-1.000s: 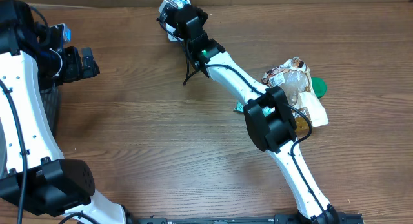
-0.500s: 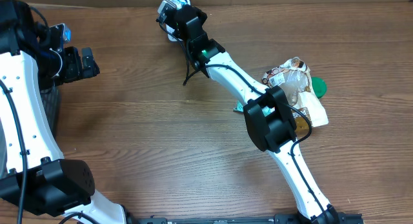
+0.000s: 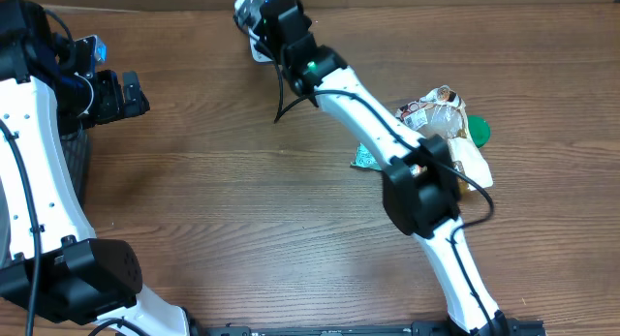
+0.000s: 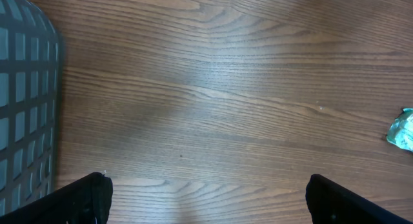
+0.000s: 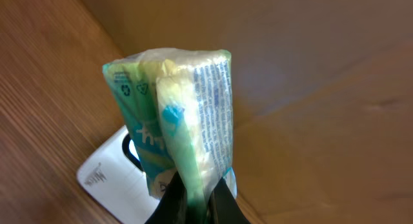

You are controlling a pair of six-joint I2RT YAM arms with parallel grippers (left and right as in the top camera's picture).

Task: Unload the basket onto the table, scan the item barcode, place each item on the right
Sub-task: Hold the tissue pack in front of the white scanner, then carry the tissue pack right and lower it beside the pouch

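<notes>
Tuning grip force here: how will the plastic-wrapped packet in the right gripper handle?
Probably soft: the packet creases where the right gripper pinches its lower edge. Likely light, since it stands upright from that small pinch without drooping. Its glossy film looks slippery, so it may slide if the grip loosens.

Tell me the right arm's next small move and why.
Probably lift and carry the packet away from the white device, likely the scanner. The right end effector grips the packet above it, with the small print on a side face.
</notes>
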